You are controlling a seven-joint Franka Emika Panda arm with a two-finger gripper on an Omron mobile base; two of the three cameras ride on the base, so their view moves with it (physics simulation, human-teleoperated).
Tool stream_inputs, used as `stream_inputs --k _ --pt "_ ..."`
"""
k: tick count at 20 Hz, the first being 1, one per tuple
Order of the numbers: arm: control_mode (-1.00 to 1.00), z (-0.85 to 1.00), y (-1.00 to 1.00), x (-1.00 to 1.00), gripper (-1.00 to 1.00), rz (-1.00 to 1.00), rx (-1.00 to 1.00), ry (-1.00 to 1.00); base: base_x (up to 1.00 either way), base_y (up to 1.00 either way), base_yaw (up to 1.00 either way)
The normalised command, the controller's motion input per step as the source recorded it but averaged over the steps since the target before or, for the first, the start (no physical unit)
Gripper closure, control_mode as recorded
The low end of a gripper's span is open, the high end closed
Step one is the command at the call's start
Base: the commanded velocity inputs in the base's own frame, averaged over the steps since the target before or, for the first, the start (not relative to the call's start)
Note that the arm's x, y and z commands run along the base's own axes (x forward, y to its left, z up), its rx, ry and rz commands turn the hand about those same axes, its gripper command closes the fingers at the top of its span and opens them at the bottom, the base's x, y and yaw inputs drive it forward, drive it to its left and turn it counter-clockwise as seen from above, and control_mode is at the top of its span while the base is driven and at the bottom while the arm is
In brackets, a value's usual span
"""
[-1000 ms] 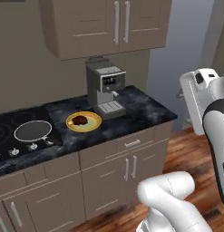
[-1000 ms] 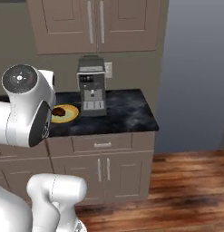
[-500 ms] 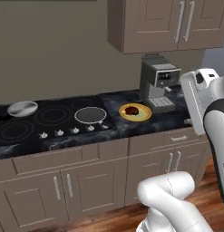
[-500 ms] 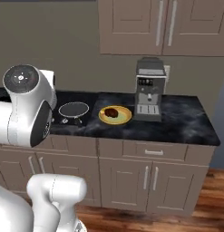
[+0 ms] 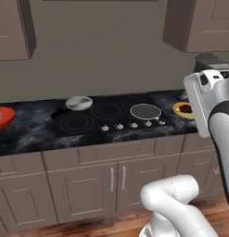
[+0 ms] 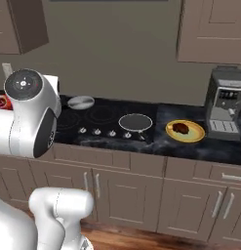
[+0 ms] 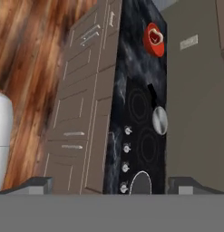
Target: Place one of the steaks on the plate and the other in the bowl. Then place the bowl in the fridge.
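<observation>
The red-orange bowl [image 7: 154,39] sits on the dark counter with one steak [image 7: 154,37] lying in it. The bowl [image 5: 1,118] is at the counter's far left, and its rim [image 6: 0,101] peeks out from behind my arm. The other steak [image 6: 180,128] lies on the yellow plate [image 6: 196,133], beside the coffee machine; plate [image 5: 179,111] and steak [image 5: 185,108] are partly hidden by my arm. My gripper [image 7: 111,186] is open and empty, far from the counter, its fingertips [image 7: 41,183] wide apart. The fridge is out of view.
A black cooktop [image 5: 109,116] with knobs fills the counter's middle. A grey black-handled frying pan [image 5: 78,102] rests on its back left burner, also pan [image 7: 159,120]. A coffee machine [image 6: 228,110] stands at the right. Cabinets hang above, drawers and doors below.
The whole picture has shifted right: the base has driven left along the counter, bringing the cooktop, pan and bowl into view. The gripper stays open.
</observation>
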Motion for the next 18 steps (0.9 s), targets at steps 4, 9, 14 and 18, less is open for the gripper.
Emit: stream_inputs --k 4,9,14,18 --pt "1.0 0.0 0.0 0.0 -1.0 0.0 0.0 0.0 0.13 1.0 0.1" --pt "1.0 0.0 0.0 0.0 -1.0 0.0 0.0 0.0 0.16 1.0 0.1" --pt "1.0 0.0 0.0 0.0 -1.0 0.0 0.0 0.0 0.18 1.0 0.09" --pt "1.0 0.0 0.0 0.0 -1.0 0.0 0.0 0.0 0.26 1.0 0.05"
